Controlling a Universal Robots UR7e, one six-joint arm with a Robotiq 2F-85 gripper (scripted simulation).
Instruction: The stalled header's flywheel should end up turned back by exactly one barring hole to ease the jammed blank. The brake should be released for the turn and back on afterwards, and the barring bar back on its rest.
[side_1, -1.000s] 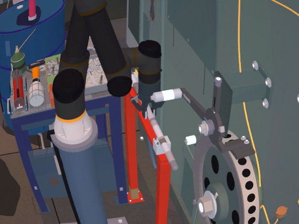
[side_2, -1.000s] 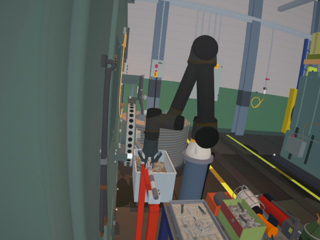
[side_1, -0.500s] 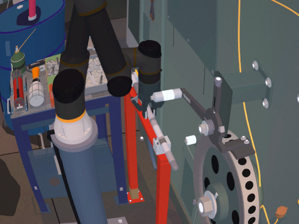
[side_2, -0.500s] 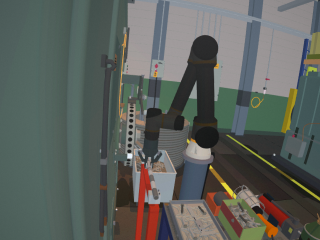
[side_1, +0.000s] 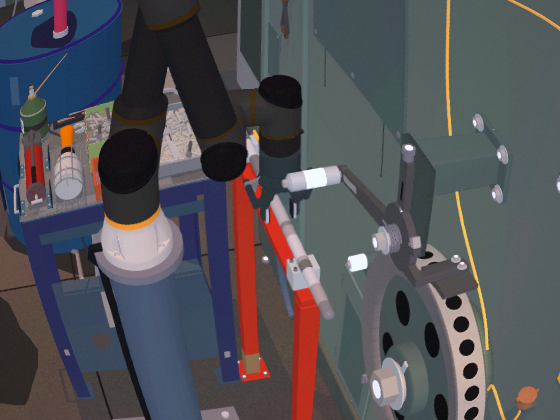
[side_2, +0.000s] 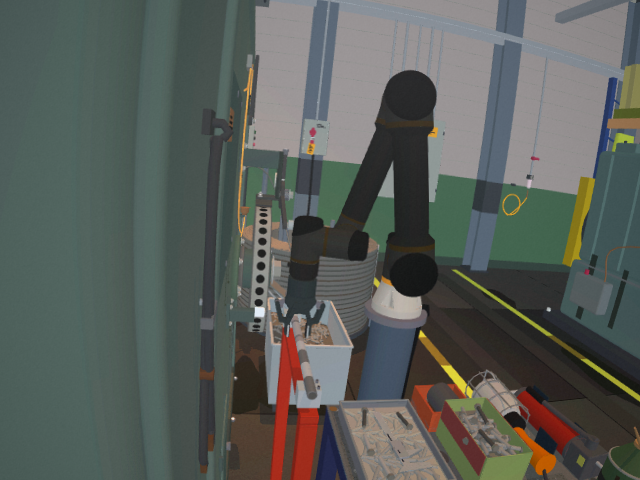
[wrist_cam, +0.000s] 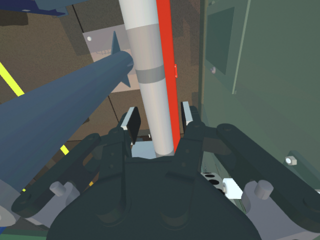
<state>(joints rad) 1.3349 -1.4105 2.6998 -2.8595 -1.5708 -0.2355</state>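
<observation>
Beside the green header, the grey barring bar lies sloping on the red rest, cradled in a white bracket. My gripper straddles the bar's upper end and is open, so it holds nothing; in the wrist camera the bar runs between the fingers with room on each side. To the right, the flywheel with its ring of barring holes sits low on the header. The brake lever with its white handle reaches toward my gripper, and the brake shoe sits on the flywheel rim.
Behind the rest stands a blue table loaded with trays of parts and tools, and a blue drum beyond it. My arm's pedestal stands left of the rest. A white bin of scrap sits behind the gripper.
</observation>
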